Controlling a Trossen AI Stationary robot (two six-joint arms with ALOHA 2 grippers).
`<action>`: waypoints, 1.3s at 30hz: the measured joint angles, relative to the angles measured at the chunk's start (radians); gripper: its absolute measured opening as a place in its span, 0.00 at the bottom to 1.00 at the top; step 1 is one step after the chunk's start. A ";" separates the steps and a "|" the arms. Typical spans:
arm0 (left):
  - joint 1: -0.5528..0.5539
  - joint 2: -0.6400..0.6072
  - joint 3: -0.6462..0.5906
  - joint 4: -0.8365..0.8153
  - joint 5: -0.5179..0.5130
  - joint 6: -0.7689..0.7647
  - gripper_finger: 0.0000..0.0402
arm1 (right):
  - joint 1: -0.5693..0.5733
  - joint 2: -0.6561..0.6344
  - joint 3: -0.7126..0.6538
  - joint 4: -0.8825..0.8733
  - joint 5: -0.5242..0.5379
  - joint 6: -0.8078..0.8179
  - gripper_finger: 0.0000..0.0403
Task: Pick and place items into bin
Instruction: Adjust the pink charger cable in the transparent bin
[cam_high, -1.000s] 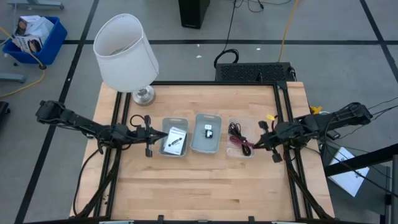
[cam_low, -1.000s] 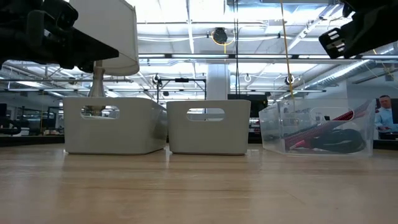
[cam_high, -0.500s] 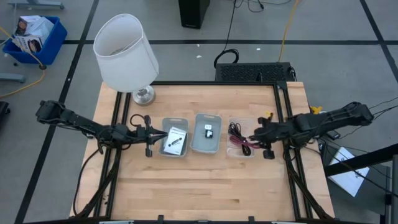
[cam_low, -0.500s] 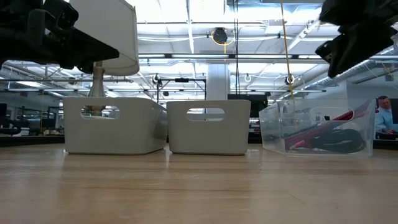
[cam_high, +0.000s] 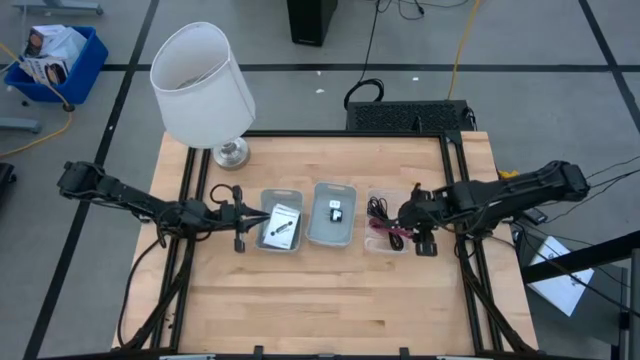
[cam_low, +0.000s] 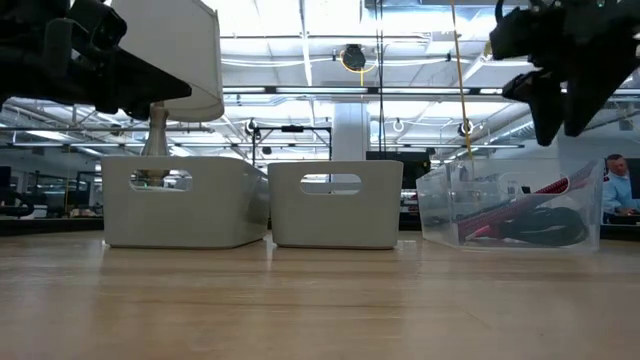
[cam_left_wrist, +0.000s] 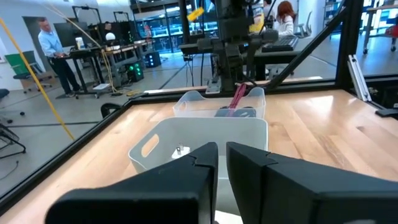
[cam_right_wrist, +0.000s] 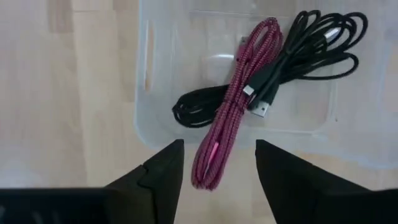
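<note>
A: Where was the right gripper?

B: Above the clear bin, at its right edge. Wrist camera looked straight down between spread fingers, nothing held. The red cable and black cable lay coiled together inside, touching, the red one running across the bin's width and sticking out over the rim.

A: Why hover there?

B: Judged as lining up over the cables, fingers wide enough to straddle the red bundle. Probably the step was reaching for it, or seating its loose end. Couldn't say which.

A: Left gripper?

B: Parked just beside the left grey bin, held off the table. Fingers looked close together with a narrow gap, empty. Read as waiting so it stayed out of the other arm's way.

A: Other items?

B: A white packet with a thin black stick printed on it was in the left grey bin; a small black-and-white piece sat in the middle grey bin. Lamp stood at the table's far left corner, not part of it.

A: Progress?

B: No items seen loose on the table, so near done, I'd guess.
</note>
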 joint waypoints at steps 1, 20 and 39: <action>0.000 0.000 0.000 -0.004 0.000 -0.001 0.10 | 0.006 -0.005 0.005 -0.009 -0.012 0.010 0.48; 0.000 0.000 0.000 -0.037 0.000 -0.028 0.10 | 0.131 -0.021 -0.073 -0.001 0.034 0.081 0.46; 0.000 0.000 0.000 -0.037 0.000 -0.022 0.10 | 0.111 -0.021 -0.153 0.109 0.087 0.019 0.36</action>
